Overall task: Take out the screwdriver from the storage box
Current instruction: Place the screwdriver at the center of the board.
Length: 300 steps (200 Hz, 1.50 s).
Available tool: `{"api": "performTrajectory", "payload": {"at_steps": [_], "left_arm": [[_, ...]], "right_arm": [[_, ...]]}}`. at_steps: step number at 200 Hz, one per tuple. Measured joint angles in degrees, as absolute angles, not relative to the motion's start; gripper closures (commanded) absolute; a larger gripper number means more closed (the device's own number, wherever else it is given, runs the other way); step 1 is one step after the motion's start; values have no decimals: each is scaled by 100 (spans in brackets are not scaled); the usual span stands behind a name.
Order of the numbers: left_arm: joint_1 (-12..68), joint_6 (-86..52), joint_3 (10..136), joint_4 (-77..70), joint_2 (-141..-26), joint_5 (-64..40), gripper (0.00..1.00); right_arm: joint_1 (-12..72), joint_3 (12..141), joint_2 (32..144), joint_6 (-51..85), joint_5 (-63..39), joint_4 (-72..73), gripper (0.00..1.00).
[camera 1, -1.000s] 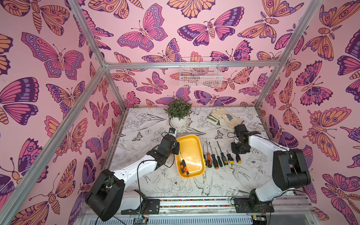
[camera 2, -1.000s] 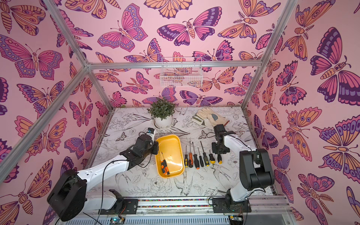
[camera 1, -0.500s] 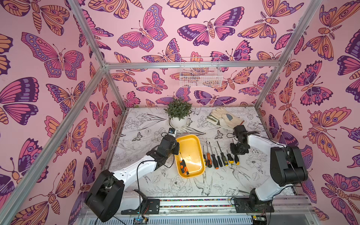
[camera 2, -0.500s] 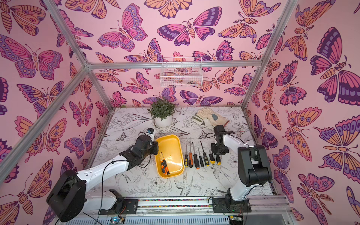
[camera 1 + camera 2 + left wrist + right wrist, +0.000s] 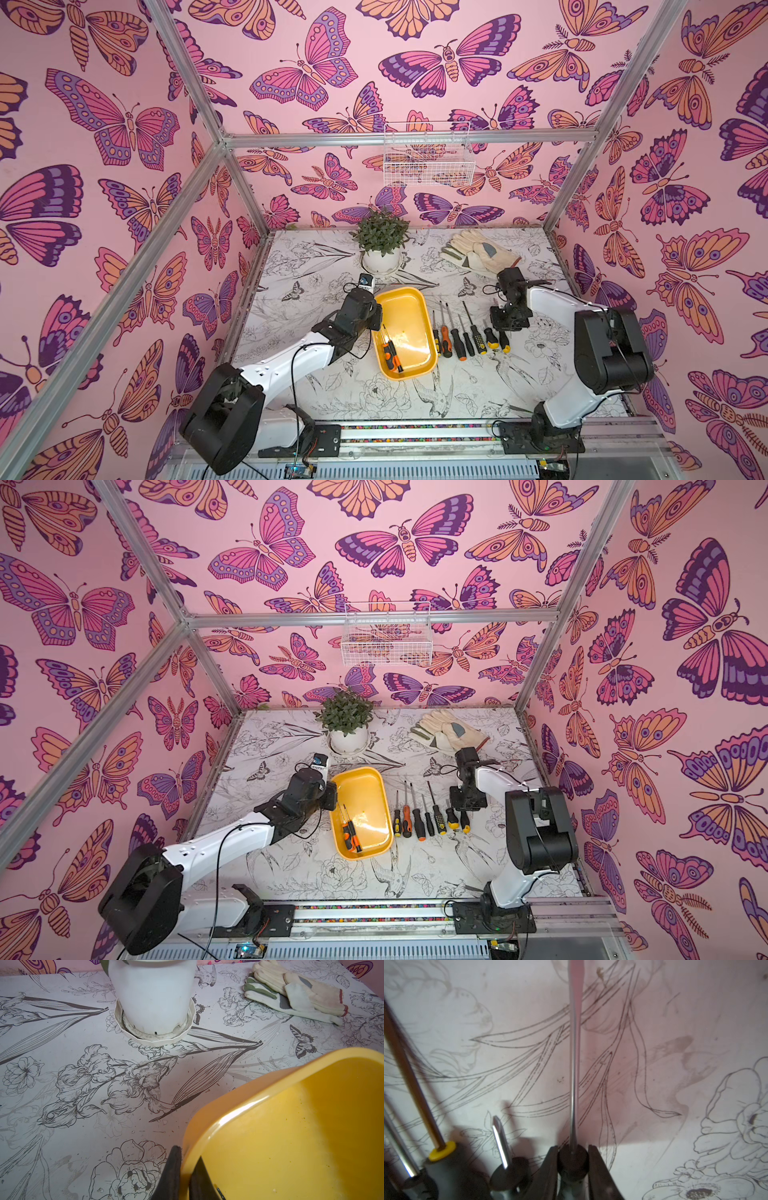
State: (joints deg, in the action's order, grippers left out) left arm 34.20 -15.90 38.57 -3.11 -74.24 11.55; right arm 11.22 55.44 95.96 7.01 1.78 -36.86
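Boxed screwdrivers: two, orange-and-black handles, side by side in the near-left part of the box, tips pointing far.
Storage box: yellow, mid-table, long sides running near-far.
Loose screwdrivers: seven in a row just right of the box, on the table, handles near, shafts far, approx parallel.
End screwdriver: rightmost of that row, outside the box; yellow-black handle end pokes out on the near side of the R gripper.
R gripper: down over the row's right end. Wrist cam shows its fingers pressed on either side of the end screwdriver's black collar, long shaft running straight away. Can't tell if the tool sits on the table or just off it.
L gripper: at the box's left rim, far half. Wrist cam shows its fingers pinched tight on the rim, one inside, one outside.
Plant pot: white, on a saucer, far of the box.
Gloves: pale work pair, far right, flat on the table.
Wire basket: white, up on the back wall.
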Motion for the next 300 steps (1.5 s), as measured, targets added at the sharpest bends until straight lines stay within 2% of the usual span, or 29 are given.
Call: {"api": "performTrajectory", "payload": {"at_steps": [127, 187, 248, 300], "left_arm": [[3420, -1597, 3852, -314, -7424, 1157, 100], [3420, -1597, 3852, -314, -7424, 1157, 100], [3420, -1594, 3852, -316, -7424, 1151, 100], [3420, -1594, 3852, -316, -7426, 1133, 100]], "right_arm": [[1122, 5546, 9605, 703, 187, -3667, 66], [1122, 5544, 9513, 707, 224, -3638, 65], [1122, 5540, 8766, 784, 204, -3636, 54], [1184, 5317, 7846, 1105, -392, -3540, 48]]}}
